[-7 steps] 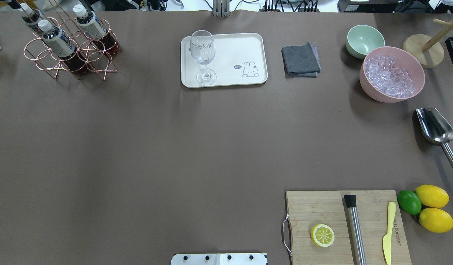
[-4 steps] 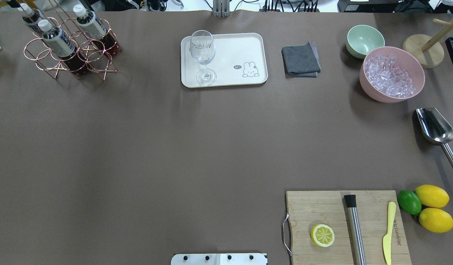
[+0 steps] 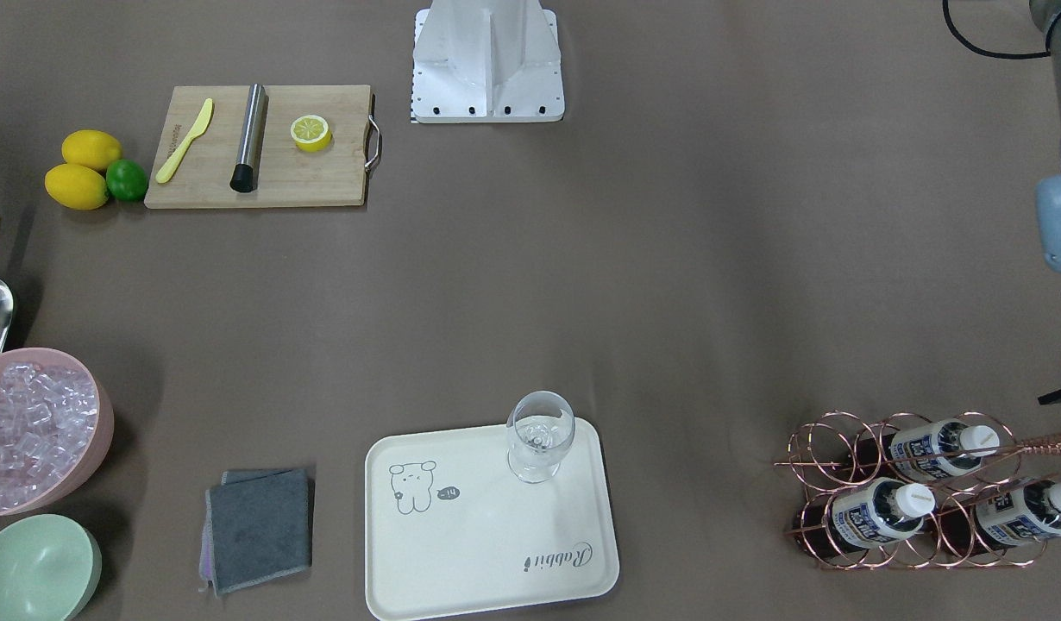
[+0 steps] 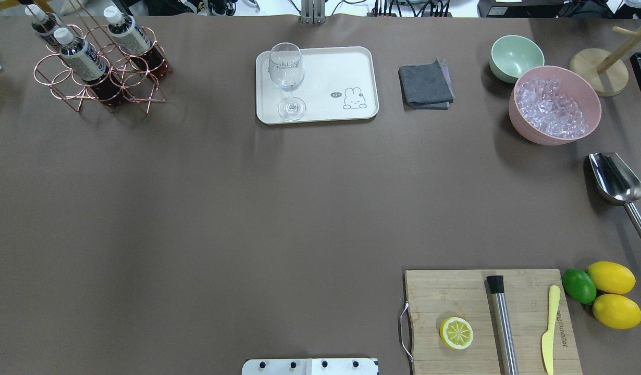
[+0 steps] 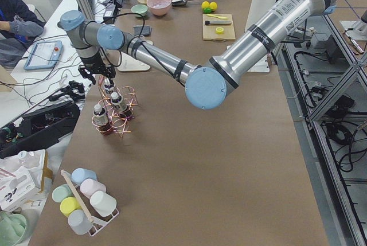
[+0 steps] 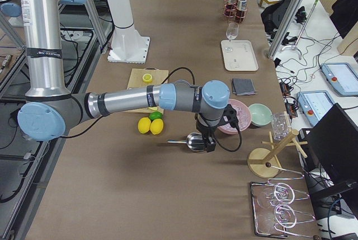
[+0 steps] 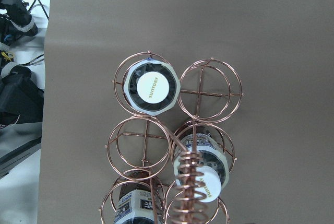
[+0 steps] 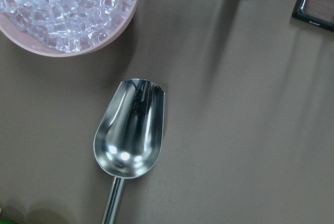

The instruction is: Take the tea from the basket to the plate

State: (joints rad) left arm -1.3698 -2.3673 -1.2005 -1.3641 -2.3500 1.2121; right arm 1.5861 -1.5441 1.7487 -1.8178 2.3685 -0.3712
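Observation:
Three tea bottles (image 4: 83, 60) with white caps stand in the copper wire basket (image 4: 99, 83) at the table's far left corner. The left wrist view looks straight down on a bottle cap (image 7: 152, 86) and the basket (image 7: 200, 93); no fingers show there. In the exterior left view my left gripper (image 5: 96, 77) hangs just above the bottles (image 5: 120, 105); it is open. The cream plate (image 4: 331, 67) lies at the far middle, at the bottom middle in the front view (image 3: 479, 552). My right gripper (image 6: 208, 139) hovers over a metal scoop; it is open.
A wine glass (image 4: 286, 67) stands on the plate's left part. A grey cloth (image 4: 426, 84), a green bowl (image 4: 516, 56) and a pink bowl of ice (image 4: 555, 104) sit to the right. The scoop (image 8: 130, 135), a cutting board (image 4: 490, 317) and lemons (image 4: 612, 294) are near right.

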